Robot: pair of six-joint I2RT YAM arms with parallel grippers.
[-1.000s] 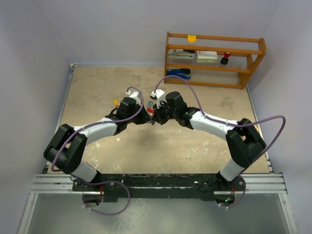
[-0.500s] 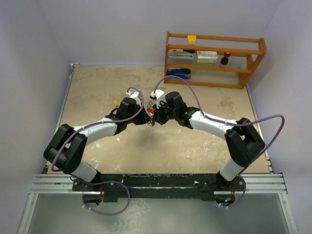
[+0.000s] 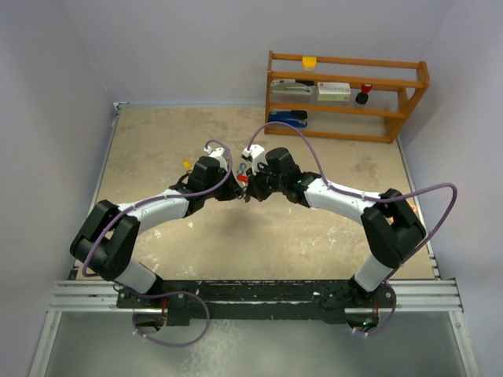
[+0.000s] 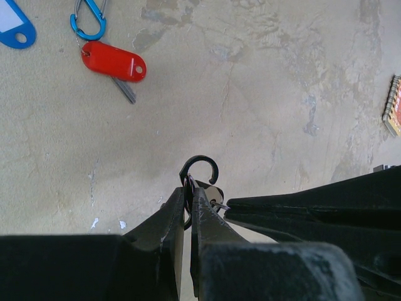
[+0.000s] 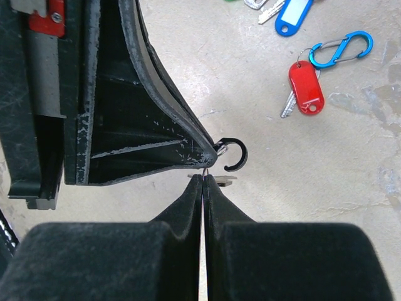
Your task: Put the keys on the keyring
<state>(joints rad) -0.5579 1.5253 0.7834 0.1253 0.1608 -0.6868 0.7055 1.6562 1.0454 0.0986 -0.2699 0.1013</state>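
Observation:
My left gripper (image 4: 188, 188) is shut on a black hook-shaped clip (image 4: 199, 164) whose open curl sticks out above the fingertips. A thin wire keyring (image 5: 207, 169) runs from that clip to my right gripper (image 5: 205, 177), which is shut on it. A small silver key (image 5: 220, 179) hangs flat just behind the two tips. Both grippers (image 3: 244, 185) meet tip to tip above the table's middle. On the table lie a red-tagged key (image 4: 114, 61) (image 5: 306, 88), a blue S-clip (image 4: 88, 19) (image 5: 341, 49) and a blue-tagged key (image 5: 291, 15).
An orange wooden shelf (image 3: 346, 86) stands at the back right with boxes and small items on it. A blue stapler (image 3: 289, 118) lies at its foot. A yellow tag (image 3: 187, 164) shows left of the left wrist. A notebook edge (image 4: 393, 106) lies to the right.

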